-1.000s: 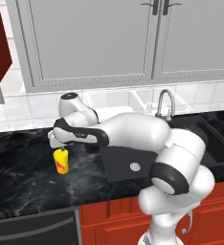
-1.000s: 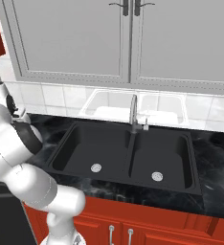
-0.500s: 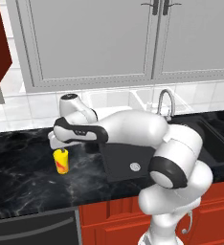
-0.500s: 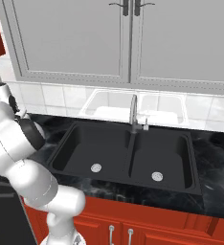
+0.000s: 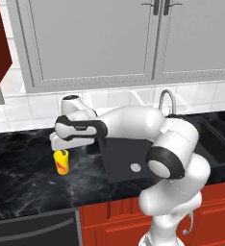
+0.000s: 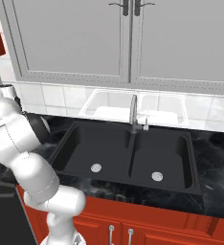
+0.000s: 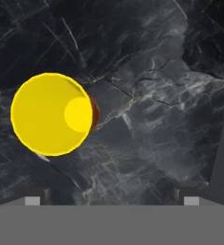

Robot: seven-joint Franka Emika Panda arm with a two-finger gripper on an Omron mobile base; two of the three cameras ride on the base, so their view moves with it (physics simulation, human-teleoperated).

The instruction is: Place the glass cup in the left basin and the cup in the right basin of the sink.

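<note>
The cup [image 5: 61,162] is yellow with a red mark and stands upright on the black marble counter, left of the sink [image 6: 128,152]. My gripper [image 5: 61,148] hangs just above it, pointing down, open and holding nothing. In the hand view the cup [image 7: 51,114] is seen from above, left of centre, over the left fingertip [image 7: 32,201], not centred between the tips of the gripper [image 7: 111,201]. The wider left basin [image 6: 92,143] and the narrower right basin [image 6: 164,150] each show only a silver drain. The glass cup is out of view.
A curved chrome faucet [image 6: 133,114] rises behind the sink's divider. My white arm reaches across the left basin [image 5: 126,161] in the left base view. Grey cabinets [image 5: 100,43] hang above a tiled wall. Red drawers [image 6: 133,225] run below the counter.
My hand has come down slightly over the yellow cup, and the arm has shifted a little. The cup has not moved and the jaws have stayed wide.
</note>
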